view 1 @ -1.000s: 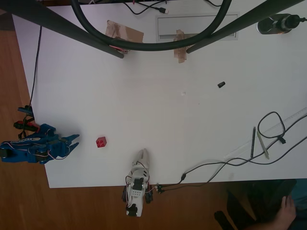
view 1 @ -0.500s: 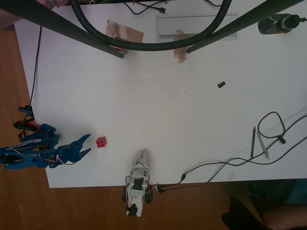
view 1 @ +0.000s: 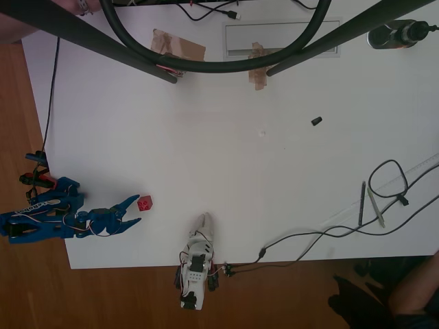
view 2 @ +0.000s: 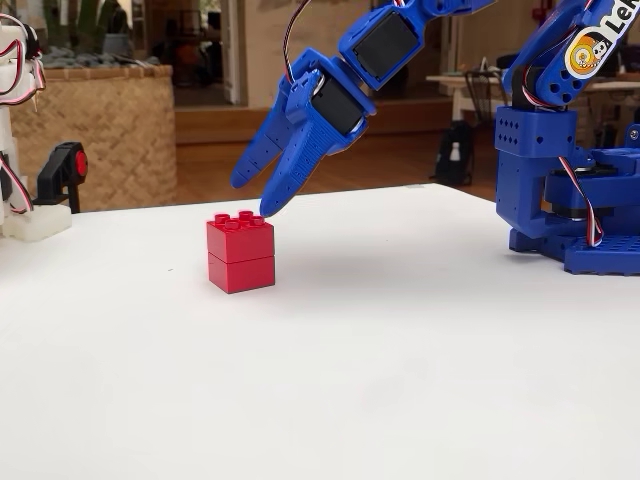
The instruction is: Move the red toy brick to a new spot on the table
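The desk (view 1: 226, 157) was a large, smooth white rectangular top standing on a brown wooden floor (view 1: 20, 103), which showed along the left and lower edges of the overhead view. Two patches of brown tape (view 1: 178, 46) lay near the far edge, beside a flat white rectangular panel (view 1: 281, 38). A small black piece (view 1: 316, 121) lay alone toward the right. Black cables (view 1: 384, 181) looped across the lower right area, next to two thin dark rods (view 1: 367, 203). A dark bottle (view 1: 394, 34) stood at the top right corner. In the fixed view, the room behind the desk held a woven wicker-fronted counter (view 2: 100, 130) and further furniture, all blurred.

The red toy brick (view 1: 145, 203) sat on the desk near the lower left corner in the overhead view, well apart from the black piece and the cables. In the fixed view the brick (view 2: 240, 252) stood upright with its studs facing up. It appeared as two red layers stacked one on the other, roughly cube-shaped, so no clear long axis could be told. One vertical corner edge was turned toward the fixed camera.

The blue gripper (view 1: 132, 210) reached in from the left in the overhead view. Its fingers (view 2: 290, 175) were spread apart in a narrow V. In the fixed view the nearer fingertip pointed down at the top rear edge of the brick; whether it touched the studs could not be told. The brick was not clamped.
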Robot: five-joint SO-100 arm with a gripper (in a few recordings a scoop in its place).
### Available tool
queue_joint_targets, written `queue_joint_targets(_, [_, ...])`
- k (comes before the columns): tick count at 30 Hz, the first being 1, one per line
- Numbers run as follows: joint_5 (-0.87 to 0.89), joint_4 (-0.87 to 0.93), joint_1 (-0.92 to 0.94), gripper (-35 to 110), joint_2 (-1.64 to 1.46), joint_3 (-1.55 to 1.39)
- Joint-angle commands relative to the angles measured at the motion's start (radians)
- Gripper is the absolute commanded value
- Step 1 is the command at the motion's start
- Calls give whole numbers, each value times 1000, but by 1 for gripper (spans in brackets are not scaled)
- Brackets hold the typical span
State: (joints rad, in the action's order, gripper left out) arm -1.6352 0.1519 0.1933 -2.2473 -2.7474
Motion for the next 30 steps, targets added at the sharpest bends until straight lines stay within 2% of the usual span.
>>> queue_joint_targets(1, [-3, -114, -20, 39, 6, -31])
queue_joint_targets(10, [20, -374, -51, 38, 81, -140])
queue_joint_targets(16, [25, -518, -57, 32, 186, -155])
queue_joint_targets(25, [25, -508, -74, 13, 216, -156])
queue_joint_targets(28, [23, -468, -72, 9, 189, -146])
queue_joint_targets(30, [44, -373, -72, 9, 160, -87])
